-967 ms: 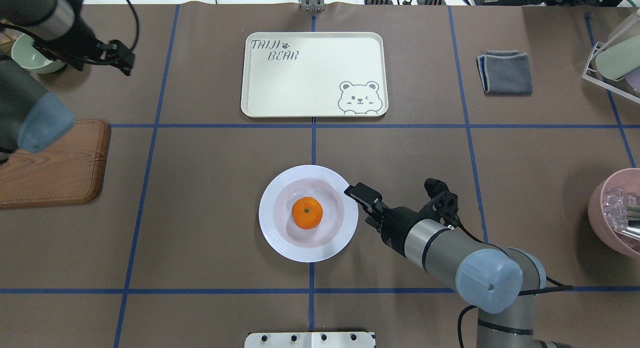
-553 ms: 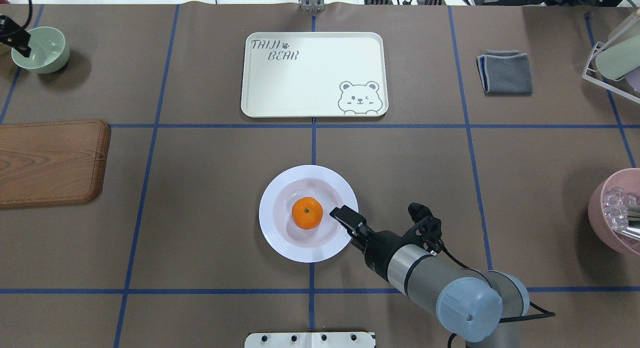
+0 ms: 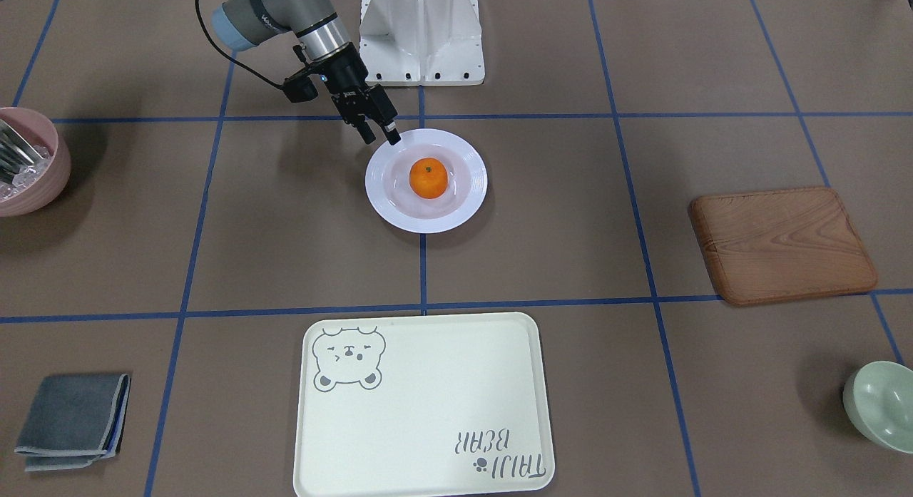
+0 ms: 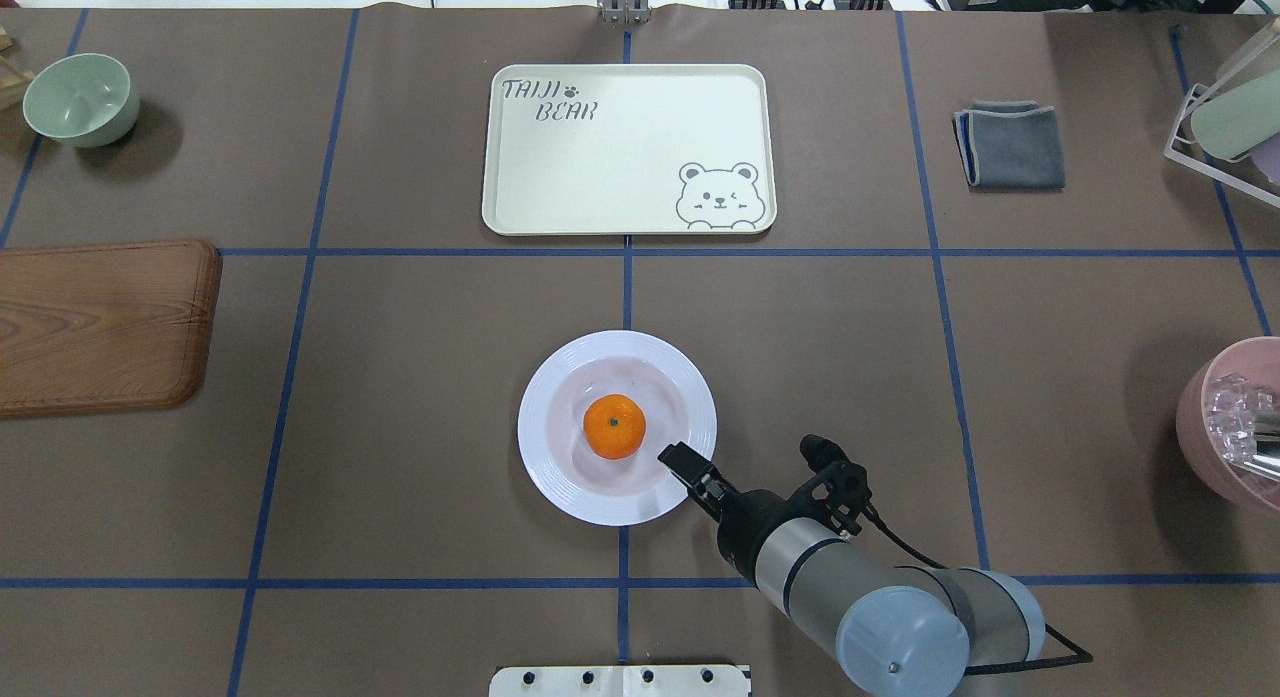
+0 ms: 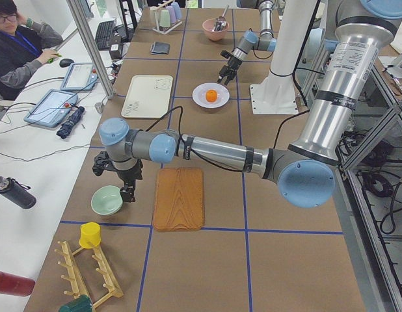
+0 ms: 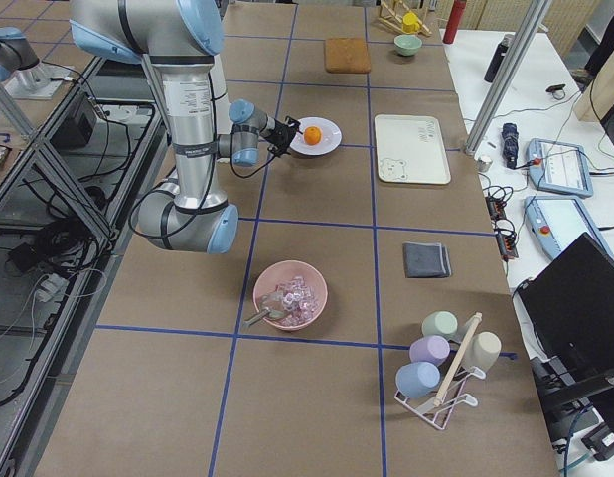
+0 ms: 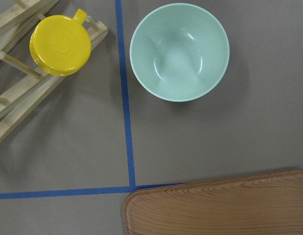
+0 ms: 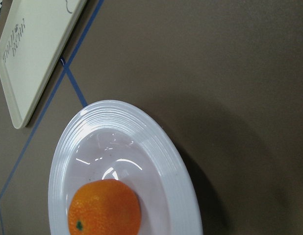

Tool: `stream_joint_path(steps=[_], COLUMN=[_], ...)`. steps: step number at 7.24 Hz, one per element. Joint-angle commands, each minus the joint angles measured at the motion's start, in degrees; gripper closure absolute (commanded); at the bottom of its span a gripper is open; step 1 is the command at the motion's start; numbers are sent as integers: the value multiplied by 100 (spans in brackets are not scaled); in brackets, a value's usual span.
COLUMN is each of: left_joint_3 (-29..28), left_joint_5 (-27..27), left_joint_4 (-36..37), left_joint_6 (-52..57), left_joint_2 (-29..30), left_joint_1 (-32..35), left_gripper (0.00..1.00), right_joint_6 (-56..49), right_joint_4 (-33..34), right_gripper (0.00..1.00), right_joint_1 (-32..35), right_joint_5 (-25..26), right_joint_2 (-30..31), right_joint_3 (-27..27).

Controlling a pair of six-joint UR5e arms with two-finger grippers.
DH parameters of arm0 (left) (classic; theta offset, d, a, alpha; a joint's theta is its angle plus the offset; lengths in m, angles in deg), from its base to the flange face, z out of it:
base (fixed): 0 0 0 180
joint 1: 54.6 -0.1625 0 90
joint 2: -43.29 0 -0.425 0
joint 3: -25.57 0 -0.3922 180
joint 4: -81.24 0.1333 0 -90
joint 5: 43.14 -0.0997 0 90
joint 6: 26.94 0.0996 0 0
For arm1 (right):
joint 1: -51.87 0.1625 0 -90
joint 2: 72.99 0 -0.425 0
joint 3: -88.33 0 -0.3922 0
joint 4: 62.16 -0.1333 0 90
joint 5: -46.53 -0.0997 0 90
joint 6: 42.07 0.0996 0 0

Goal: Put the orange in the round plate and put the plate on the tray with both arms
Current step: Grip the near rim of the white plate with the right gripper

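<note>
Reaching in from the right, I have my right jaws at the near right edge of the glossy white round plate (image 4: 560, 482). They are wide open, one side over the rim and one outside it, and they hold nothing. The small bright orange (image 4: 614, 426) sits in the middle of the plate, so that part looks done. The big cream tray with the bear face (image 4: 620, 147) lies farther off, straight past the plate and well apart from it.

My left jaws hang far off to the left by the pale green bowl (image 7: 179, 51). They are wide open.

The rim looks smooth and slippery. If I pinch too little of it, it could slide out. If I lift from one side only, the plate could tip and the orange could roll away.

The flat brown desk (image 4: 420, 377) has blue tape lines. A brown wooden board (image 4: 100, 322) lies left, a folded grey cloth (image 4: 1012, 145) far right, and a pink bowl (image 4: 1200, 417) at the right edge. A person (image 5: 19, 49) sits beyond the desk's far side.
</note>
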Motion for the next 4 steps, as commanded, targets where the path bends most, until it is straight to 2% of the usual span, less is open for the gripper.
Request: stream_joint_path(steps=[1, 3, 4], left_joint_3=[-33, -33, -33], left_joint_5=[27, 36, 36], left_joint_4=[8, -1, -1], left_joint_6=[41, 32, 32], left_joint_2=[-5, -5, -5], left_joint_1=[41, 32, 32], left_gripper=[2, 2, 2], right_joint_6=[17, 17, 25], right_joint_4=[-8, -25, -25], right_gripper=[32, 32, 37], right_joint_1=[-30, -39, -30], right_joint_5=[105, 105, 105], right_joint_2=[-281, -282, -290], right_joint_3=[356, 410, 436])
